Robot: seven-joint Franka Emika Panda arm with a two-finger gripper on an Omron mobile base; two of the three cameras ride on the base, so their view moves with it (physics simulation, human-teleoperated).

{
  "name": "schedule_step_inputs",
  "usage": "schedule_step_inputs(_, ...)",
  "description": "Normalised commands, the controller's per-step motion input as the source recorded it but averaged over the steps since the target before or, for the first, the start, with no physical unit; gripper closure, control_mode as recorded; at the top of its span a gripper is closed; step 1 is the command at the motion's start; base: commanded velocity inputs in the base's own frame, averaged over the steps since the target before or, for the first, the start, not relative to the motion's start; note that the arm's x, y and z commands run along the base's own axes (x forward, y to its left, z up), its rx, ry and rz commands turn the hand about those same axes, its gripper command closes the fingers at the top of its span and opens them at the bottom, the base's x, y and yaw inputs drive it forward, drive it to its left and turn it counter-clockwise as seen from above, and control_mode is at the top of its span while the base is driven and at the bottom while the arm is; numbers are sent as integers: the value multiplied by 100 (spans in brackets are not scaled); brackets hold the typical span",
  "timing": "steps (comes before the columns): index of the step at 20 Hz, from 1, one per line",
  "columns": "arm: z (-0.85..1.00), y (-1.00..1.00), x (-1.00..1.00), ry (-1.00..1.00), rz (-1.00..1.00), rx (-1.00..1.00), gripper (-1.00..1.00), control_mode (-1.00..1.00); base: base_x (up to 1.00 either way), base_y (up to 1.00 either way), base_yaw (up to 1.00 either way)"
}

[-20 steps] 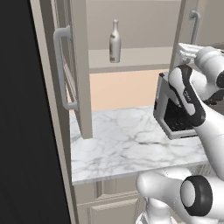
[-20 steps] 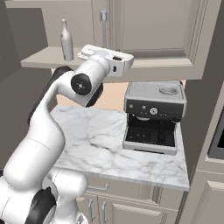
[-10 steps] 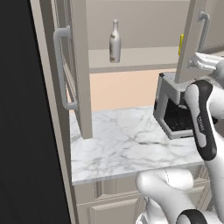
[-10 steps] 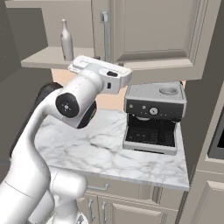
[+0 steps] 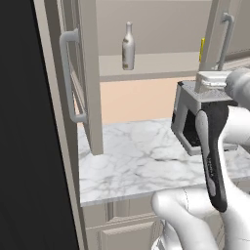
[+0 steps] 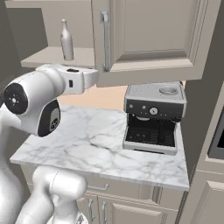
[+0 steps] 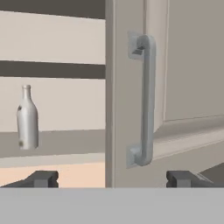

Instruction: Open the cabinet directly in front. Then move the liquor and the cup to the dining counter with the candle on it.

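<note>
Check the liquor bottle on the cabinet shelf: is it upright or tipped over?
Upright. The liquor bottle stands on its base on the cabinet shelf with its slender neck pointing straight up, apart from the door edge.

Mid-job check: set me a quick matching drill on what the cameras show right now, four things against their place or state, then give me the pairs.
Things:
1. liquor
2. cup
3. espresso machine
4. tool

Places or states:
A. stands on the marble countertop under the cabinet
B. open, fingertips wide apart, facing the right door's handle
C. upright on the cabinet shelf, in the open left half
D. a yellow sliver peeking past the edge of the right door

Pairs: 1-C, 2-D, 3-A, 4-B
</note>
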Motion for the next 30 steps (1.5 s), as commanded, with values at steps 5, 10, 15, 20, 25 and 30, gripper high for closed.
schedule_step_inputs(5, 0, 88, -5, 15, 0, -17, -100, -100, 0, 0, 0)
schedule_step_inputs(10, 2, 61, 28, 7, -1, -15, -100, -100, 0, 0, 0)
schedule_step_inputs(15, 0, 0, 66, 11, -4, 0, -100, -100, 0, 0, 0)
schedule_step_inputs(20, -10, 0, 91, 7, -1, 0, -100, -100, 0, 0, 0)
schedule_step_inputs(25, -2, -17, 97, 6, -5, 0, -100, -100, 0, 0, 0)
schedule_step_inputs(30, 0, -44, 71, 0, -15, -3, -100, -100, 0, 0, 0)
